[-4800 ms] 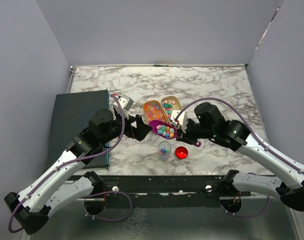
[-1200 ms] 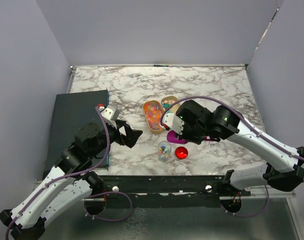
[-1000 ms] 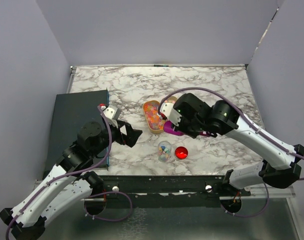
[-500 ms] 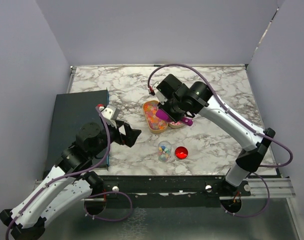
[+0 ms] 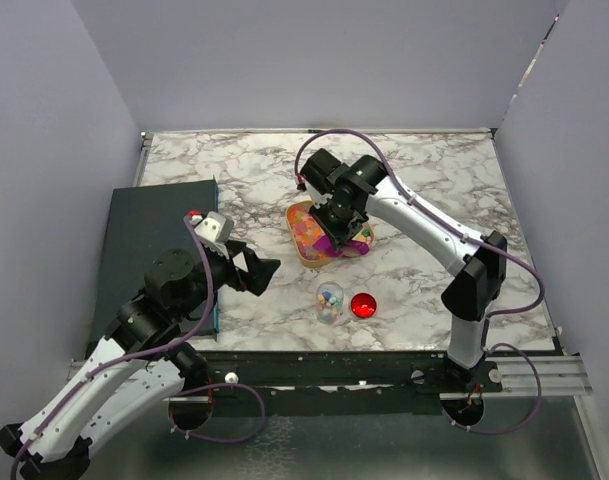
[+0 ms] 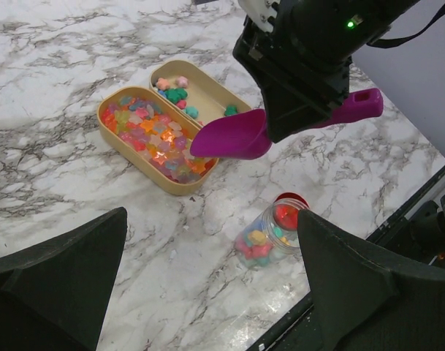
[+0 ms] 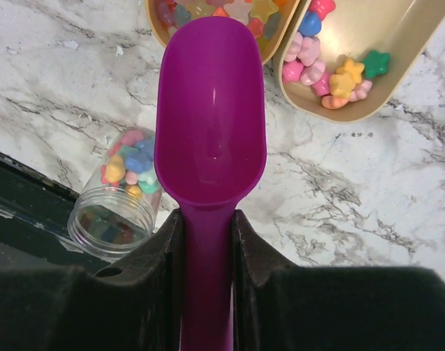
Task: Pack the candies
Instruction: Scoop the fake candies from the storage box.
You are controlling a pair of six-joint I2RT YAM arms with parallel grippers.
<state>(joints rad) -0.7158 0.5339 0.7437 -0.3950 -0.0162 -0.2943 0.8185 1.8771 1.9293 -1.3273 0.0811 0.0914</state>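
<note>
Our right gripper (image 7: 206, 235) has its jaws pinched on the handle of the purple scoop (image 7: 210, 110), one finger pressed to each side. The bowl sticks out ahead of them and is empty. Our left gripper (image 6: 211, 270) hangs with its jaws spread wide and nothing between them.

The candies (image 6: 153, 142) lie mostly in a heap in the long tan tray (image 6: 109, 135), just beyond the scoop's tip ahead of the right jaws. A few more (image 7: 332, 73) sit in the second tray (image 7: 397, 69), ahead and to one side. Some are already in the open clear jar (image 7: 116, 201), which stands below the right jaws beside the handle. The red lid (image 5: 362, 305) rests next to the jar.

We judge the sweets to be tiny, light, hard and loose, so they would roll and scatter easily. They are too small for our jaws to pick up one by one, so we take them with the scoop. The scoop looks like stiff, smooth plastic, and it could twist in the pinch once loaded. A firm hold low on the handle, close to the bowl, seems best to us
</note>
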